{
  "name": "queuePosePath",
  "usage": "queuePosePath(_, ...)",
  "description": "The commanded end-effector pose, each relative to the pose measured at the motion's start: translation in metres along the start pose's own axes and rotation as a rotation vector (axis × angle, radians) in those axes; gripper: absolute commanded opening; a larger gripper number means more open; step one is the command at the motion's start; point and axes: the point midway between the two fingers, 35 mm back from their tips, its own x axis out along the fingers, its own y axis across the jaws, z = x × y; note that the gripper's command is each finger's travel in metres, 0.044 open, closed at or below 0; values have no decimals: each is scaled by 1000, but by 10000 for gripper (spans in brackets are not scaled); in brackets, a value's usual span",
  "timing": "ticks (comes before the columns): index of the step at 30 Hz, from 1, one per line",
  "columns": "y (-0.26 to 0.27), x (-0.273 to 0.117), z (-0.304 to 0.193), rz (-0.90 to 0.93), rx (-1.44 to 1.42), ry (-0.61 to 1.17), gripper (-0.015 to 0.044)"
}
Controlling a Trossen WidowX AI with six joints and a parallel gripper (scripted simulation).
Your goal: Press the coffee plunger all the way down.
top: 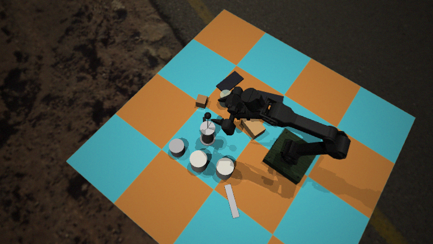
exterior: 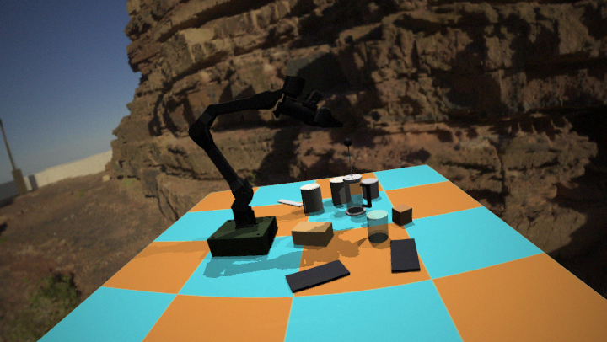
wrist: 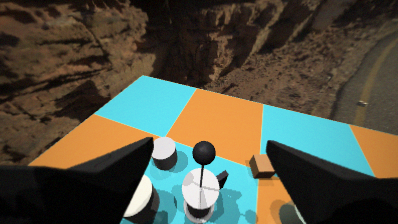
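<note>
- Nearest first, then: the gripper [wrist: 209, 150] hangs in the air with its jaws spread wide and nothing between them; in the wrist view the two dark fingers frame the scene from either side.
- Just beyond and below the fingertips sits the plunger knob [wrist: 204, 151], a black ball that falls almost midway across the gap between the fingers in the wrist view (a little nearer the finger on the picture's left, if anything).
- From the knob a thin rod [wrist: 202, 176] runs straight down into the lid of the coffee press [wrist: 201, 196], so the long axis is vertical and the plunger looks fully raised.
- In the exterior view the knob [exterior: 347, 141] is lower than the fingertips and slightly ahead of them, apart from both; nothing is touching yet.
- Judging from that, the coming move needs the claw to go forward and down onto the knob, then push along the rod's line; any sideways push could tip the press.
- Around the press [top: 207, 134]: three pale-topped cylinders [top: 198, 159] stand close on the side away from the knob in the top view, a small brown cube [top: 201, 100] lies beyond the knob, and a tan box [top: 254, 127] lies under the forearm, toward the robot's base.
</note>
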Motion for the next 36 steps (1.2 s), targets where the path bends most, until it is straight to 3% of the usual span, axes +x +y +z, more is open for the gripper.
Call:
queuePosePath(1, 2, 16, -27, 8, -10, 16, 440)
queuePosePath(34, 1, 61, -37, 9, -11, 13, 440)
queuePosePath(36, 1, 61, -37, 9, -11, 13, 387)
